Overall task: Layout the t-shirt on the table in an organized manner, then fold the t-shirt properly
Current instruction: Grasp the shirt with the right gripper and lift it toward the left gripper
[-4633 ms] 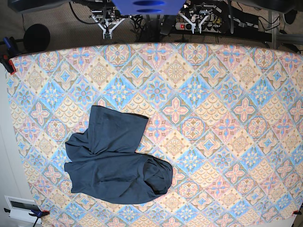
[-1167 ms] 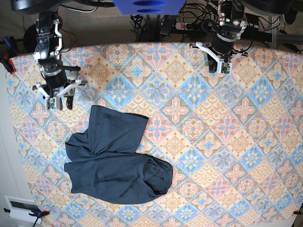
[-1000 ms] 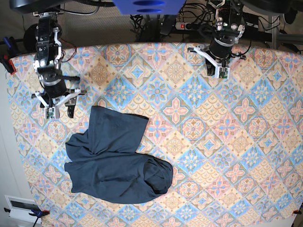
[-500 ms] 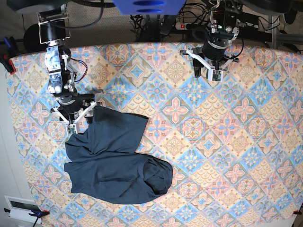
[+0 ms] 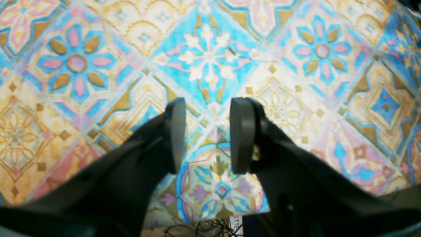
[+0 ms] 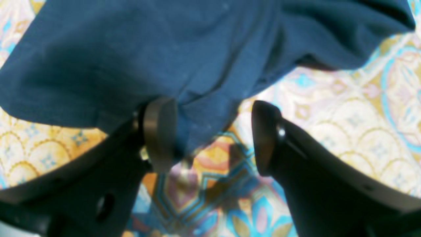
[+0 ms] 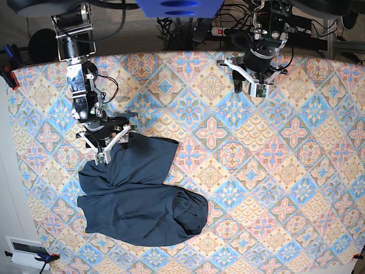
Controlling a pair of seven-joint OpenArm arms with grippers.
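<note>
Base view: shirt (image 7: 137, 194) lay crumpled on table (image 7: 274, 171), left-centre. Right gripper (image 7: 112, 145) spread wide at its top corner, nothing held; left gripper (image 7: 251, 85) parted, empty. Soft, limp; best pinched at hem corners.

One t-shirt (image 7: 137, 194), dark navy, crumpled in a single heap; one table (image 7: 274, 171) under one tile-patterned cloth. Two robot arms, so two grippers: right gripper (image 7: 111, 144) at the shirt's top edge, left gripper (image 7: 251, 85) over bare cloth near the far edge. Two fingers on each gripper, four in all. Red clamps on the table edge: three in the base view, at the top-left, bottom-left and bottom-right corners
</note>
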